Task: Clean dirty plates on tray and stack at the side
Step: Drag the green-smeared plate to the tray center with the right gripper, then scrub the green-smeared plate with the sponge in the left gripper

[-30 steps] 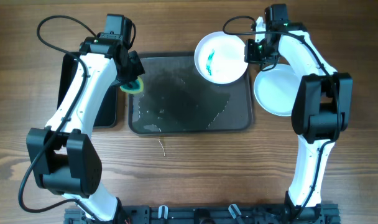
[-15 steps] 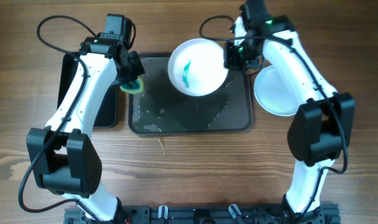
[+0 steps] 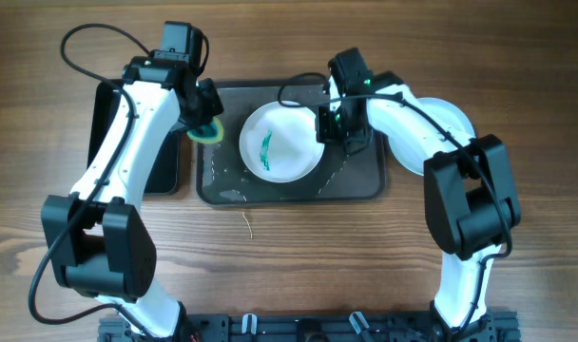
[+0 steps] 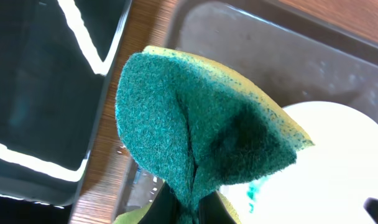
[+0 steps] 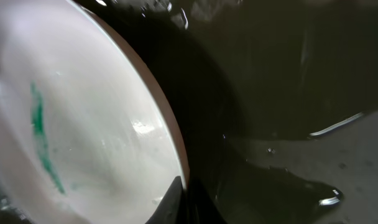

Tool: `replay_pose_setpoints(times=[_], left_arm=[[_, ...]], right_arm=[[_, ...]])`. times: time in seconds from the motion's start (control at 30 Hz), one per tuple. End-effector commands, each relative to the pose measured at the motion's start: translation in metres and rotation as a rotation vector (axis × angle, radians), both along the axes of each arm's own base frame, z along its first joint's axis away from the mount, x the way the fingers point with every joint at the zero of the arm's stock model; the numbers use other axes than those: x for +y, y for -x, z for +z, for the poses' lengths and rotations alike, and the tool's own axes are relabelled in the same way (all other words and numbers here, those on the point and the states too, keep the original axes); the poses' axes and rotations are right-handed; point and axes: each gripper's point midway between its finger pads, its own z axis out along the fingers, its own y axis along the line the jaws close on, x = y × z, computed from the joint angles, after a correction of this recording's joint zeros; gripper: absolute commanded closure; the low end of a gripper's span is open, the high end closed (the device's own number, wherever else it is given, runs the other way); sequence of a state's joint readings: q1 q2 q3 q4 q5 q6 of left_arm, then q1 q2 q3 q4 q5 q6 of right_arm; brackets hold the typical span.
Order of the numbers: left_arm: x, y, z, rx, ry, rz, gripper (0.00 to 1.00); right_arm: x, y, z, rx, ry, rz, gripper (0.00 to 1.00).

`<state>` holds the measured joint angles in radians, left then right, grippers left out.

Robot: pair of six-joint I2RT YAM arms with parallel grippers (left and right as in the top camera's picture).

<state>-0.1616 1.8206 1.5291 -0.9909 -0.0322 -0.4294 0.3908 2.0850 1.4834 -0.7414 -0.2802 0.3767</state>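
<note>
A white plate (image 3: 279,141) with a teal-green smear sits over the middle of the dark-grey tray (image 3: 360,180). My right gripper (image 3: 327,128) is shut on its right rim; the right wrist view shows the plate (image 5: 83,124) pinched at its edge by the fingers (image 5: 183,199). My left gripper (image 3: 205,122) is shut on a teal-and-yellow sponge (image 3: 205,133) at the tray's left edge; the sponge (image 4: 195,130) fills the left wrist view, with the plate (image 4: 338,168) just beyond it. Another white plate (image 3: 451,119) lies right of the tray, mostly hidden by my right arm.
A smaller, deeper black tray (image 3: 165,171) stands left of the big tray, partly under my left arm. The big tray's surface is wet and streaked. Bare wooden table (image 3: 298,256) lies in front.
My right gripper has carried the smeared plate from the tray's far right corner leftward and down to the tray's middle. My left arm and sponge have stayed put.
</note>
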Motion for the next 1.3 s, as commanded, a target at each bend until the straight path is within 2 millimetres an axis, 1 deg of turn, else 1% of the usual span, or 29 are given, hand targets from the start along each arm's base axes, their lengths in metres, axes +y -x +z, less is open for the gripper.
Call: replay_pose_setpoints(times=[0.0,0.1,0.17,0.27,0.47,0.57,0.7,0.83,0.9,0.97,1.03,1.07,1.17,1.2,1.27], left_arm=[[-0.026,0.005,-0.002,0.004,0.037,-0.089,0.96],[-0.040,0.014,-0.014,0.027,0.036,-0.129,0.96],[-0.052,0.018,-0.023,0.030,0.042,-0.163,0.96],[-0.075,0.024,-0.037,0.016,0.066,-0.279,0.96],[-0.099,0.030,-0.063,0.001,0.089,-0.393,0.96],[-0.104,0.030,-0.078,0.008,0.086,-0.411,0.96],[-0.105,0.030,-0.104,0.052,0.079,-0.409,0.96],[-0.104,0.037,-0.128,0.116,0.072,-0.401,0.96],[-0.106,0.040,-0.133,0.133,0.078,-0.408,0.96],[-0.114,0.044,-0.133,0.142,0.108,-0.423,0.96],[-0.130,0.049,-0.131,0.146,0.174,-0.453,0.96],[-0.141,0.052,-0.128,0.144,0.224,-0.486,0.96],[-0.175,0.060,-0.115,0.112,0.384,-0.642,0.96],[-0.181,0.059,-0.112,0.096,0.409,-0.667,0.96],[-0.185,0.054,-0.110,0.065,0.418,-0.675,0.96]], right_arm=[[-0.001,0.010,-0.018,0.015,0.001,0.009,0.96],[0.001,0.014,-0.024,0.023,-0.017,0.013,0.96],[0.002,0.014,-0.024,0.024,-0.020,0.016,0.96],[0.002,0.014,-0.024,0.021,-0.019,0.021,0.96],[0.002,0.013,-0.024,0.020,-0.020,0.021,0.96],[0.003,0.013,-0.024,0.019,-0.023,0.019,0.96],[0.003,0.013,-0.024,0.019,-0.024,0.022,0.96],[0.003,0.014,-0.024,0.021,-0.023,0.022,0.96],[0.003,0.014,-0.024,0.022,-0.023,0.022,0.96],[0.003,0.014,-0.024,0.021,-0.023,0.022,0.96],[0.003,0.013,-0.024,0.020,-0.024,0.022,0.96],[0.003,0.014,-0.024,0.020,-0.023,0.022,0.96],[0.003,0.013,-0.024,0.020,-0.023,0.022,0.96],[0.003,0.013,-0.024,0.020,-0.023,0.022,0.96],[0.003,0.013,-0.024,0.020,-0.023,0.022,0.96]])
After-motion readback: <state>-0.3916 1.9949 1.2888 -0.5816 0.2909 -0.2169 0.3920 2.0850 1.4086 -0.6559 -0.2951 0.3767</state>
